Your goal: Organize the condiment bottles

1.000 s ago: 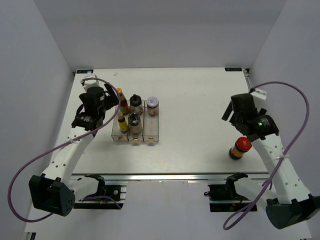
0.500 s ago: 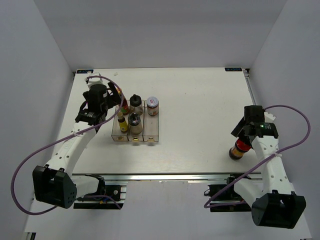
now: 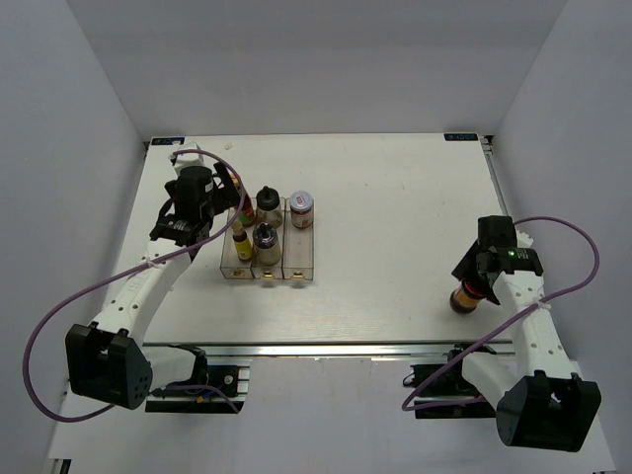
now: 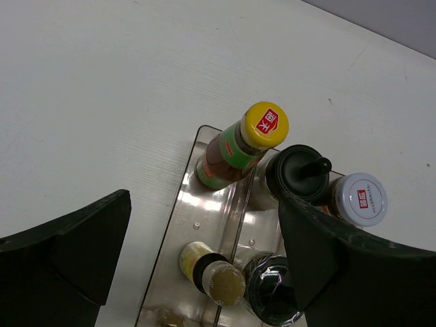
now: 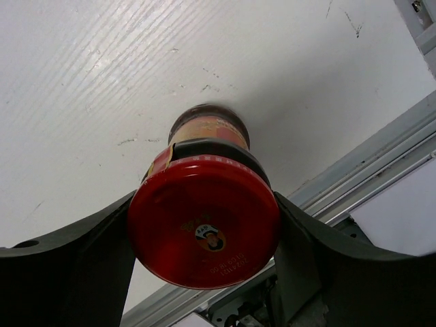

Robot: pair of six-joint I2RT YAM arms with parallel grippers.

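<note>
Right end effector [image 5: 204,225] is seen clamped on the lid of the red-lidded dark jar [image 3: 463,300], which is set upright on the counter [image 3: 395,217] near its front right edge, well apart from the clear tray [image 3: 297,267]; the pick-up of this last loose bottle is judged to be in hand. Left end effector [image 4: 204,201] is held spread wide above the tray's left compartment. Next, the jar needs to be lifted and carried to the bare space in front of the white jar [image 3: 301,209].
</note>
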